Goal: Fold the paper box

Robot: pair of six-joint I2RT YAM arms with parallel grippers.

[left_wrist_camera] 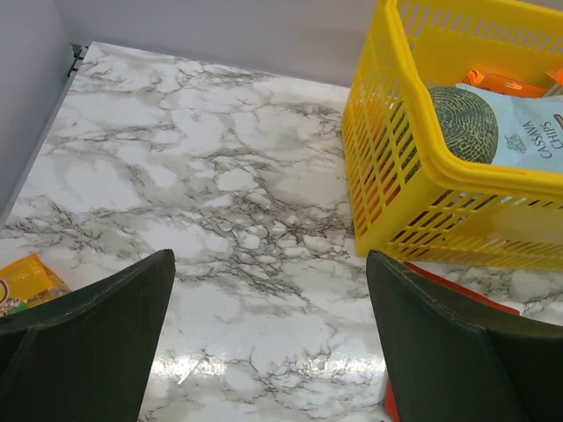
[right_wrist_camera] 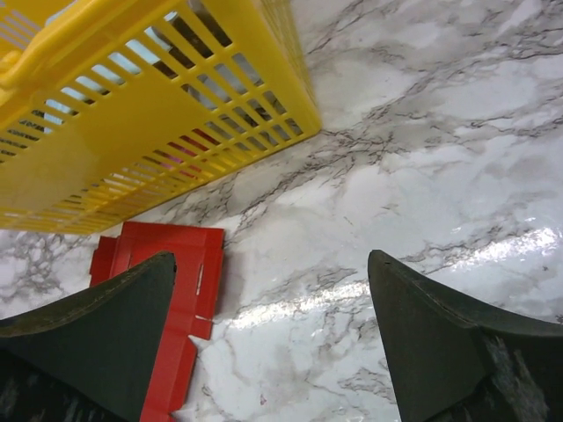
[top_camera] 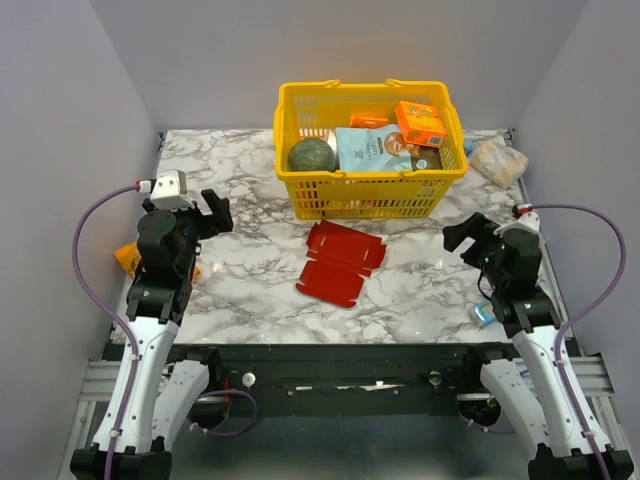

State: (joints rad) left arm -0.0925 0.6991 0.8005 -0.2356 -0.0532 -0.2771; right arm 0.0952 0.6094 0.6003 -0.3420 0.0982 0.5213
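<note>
The paper box (top_camera: pixel 340 263) is lying flat and unfolded on the marbled surface (top_camera: pixel 240 290). It is sitting just in front of the near wall of the yellow basket (top_camera: pixel 365 195), roughly midway between the two arms. It is resting at a slant (one corner is pointing toward the basket), and neither arm is touching it.

The left gripper (left_wrist_camera: pixel 270 259) is hovering over the left part of the surface with its jaws spread wide and nothing between them. It is facing bare marble and the basket's left corner. In the left wrist view, a thin red edge of the box is peeking out beside one dark finger.

The right gripper (right_wrist_camera: pixel 270 259) is hovering over the right part of the surface, likewise wide apart and carrying nothing. In the right wrist view, the red sheet is showing partly behind the left-hand finger, close to the basket's wall.

The basket is holding a round green fruit (top_camera: pixel 311 154), a pale blue chips bag (top_camera: pixel 375 150) and an orange carton (top_camera: pixel 420 122). An orange packet (top_camera: pixel 128 257) is lying at the surface's left edge beside the left arm. A pale wrapped packet (top_camera: pixel 497 160) is sitting to the right of the basket. A small blue item (top_camera: pixel 483 313) is lying near the right arm.
</note>
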